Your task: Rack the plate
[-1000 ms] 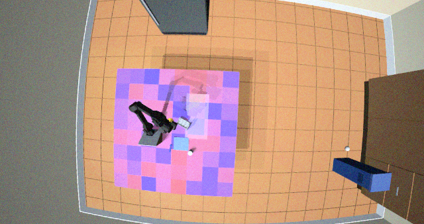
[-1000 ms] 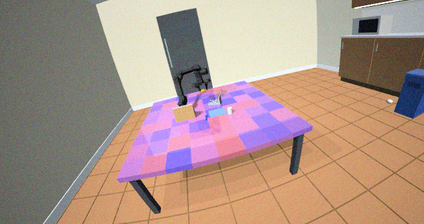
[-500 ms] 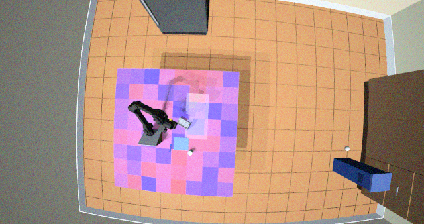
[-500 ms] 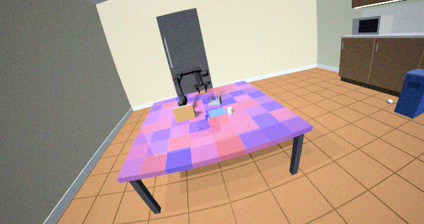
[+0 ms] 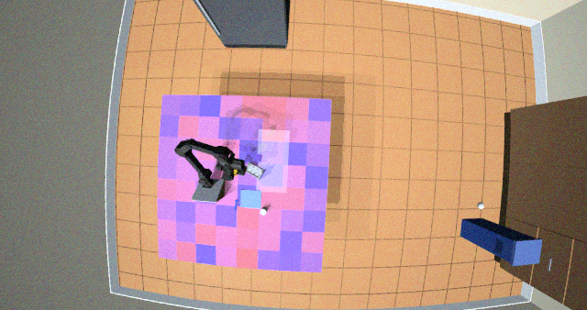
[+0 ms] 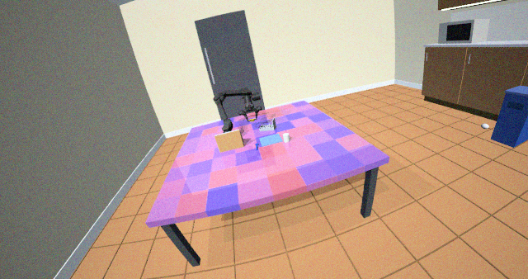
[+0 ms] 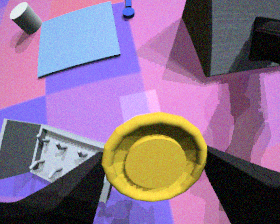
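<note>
Your gripper (image 5: 242, 168) (image 6: 252, 116) (image 7: 153, 155) is pinching the yellow plate (image 5: 235, 171) (image 6: 252, 120) (image 7: 155, 156) by its sides, up above the table (image 5: 293, 255) (image 6: 256, 192) (image 7: 81, 107), near the gray dish rack (image 5: 255, 170) (image 6: 267, 127) (image 7: 66, 150). The plate looks light and stiff, maybe a bit slippery, so keep hold of its rim. The table has pink and purple squares. Past it, you have an orange tile floor (image 5: 413, 163) (image 6: 433, 155) and a blue bin (image 5: 500, 243) (image 6: 511, 115).

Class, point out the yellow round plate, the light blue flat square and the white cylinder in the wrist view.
yellow round plate (image 5: 236, 171) (image 6: 252, 120) (image 7: 156, 161): top, exterior, wrist; visible middle
light blue flat square (image 7: 80, 40): wrist; upper face
white cylinder (image 7: 26, 19): wrist; side
</note>
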Motion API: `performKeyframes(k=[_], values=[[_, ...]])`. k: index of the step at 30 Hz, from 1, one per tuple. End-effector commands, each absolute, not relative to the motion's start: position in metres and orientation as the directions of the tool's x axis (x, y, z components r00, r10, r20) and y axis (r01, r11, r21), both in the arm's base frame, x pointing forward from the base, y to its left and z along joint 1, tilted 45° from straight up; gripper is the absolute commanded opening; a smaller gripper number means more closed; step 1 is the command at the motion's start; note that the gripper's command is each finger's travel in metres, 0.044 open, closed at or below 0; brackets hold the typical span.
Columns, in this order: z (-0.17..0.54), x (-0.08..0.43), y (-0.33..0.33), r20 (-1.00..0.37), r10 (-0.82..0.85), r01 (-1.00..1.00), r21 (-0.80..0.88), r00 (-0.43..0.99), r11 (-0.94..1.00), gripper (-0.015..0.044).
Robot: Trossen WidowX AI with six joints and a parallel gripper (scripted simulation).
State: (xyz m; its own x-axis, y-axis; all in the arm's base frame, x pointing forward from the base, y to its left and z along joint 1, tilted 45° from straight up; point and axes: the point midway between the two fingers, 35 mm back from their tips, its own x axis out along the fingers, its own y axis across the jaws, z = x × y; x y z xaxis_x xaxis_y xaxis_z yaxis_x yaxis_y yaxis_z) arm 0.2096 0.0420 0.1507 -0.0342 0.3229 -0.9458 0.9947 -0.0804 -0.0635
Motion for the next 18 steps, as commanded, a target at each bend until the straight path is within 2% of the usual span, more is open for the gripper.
performKeyframes(k=[1,18], values=[[0.141,0.206,0.044,-0.970,0.242,0.999,-0.034,-0.026,-0.031,0.0000],[0.117,0.206,0.051,-0.994,-0.038,0.980,0.096,0.104,0.175,0.0000]])
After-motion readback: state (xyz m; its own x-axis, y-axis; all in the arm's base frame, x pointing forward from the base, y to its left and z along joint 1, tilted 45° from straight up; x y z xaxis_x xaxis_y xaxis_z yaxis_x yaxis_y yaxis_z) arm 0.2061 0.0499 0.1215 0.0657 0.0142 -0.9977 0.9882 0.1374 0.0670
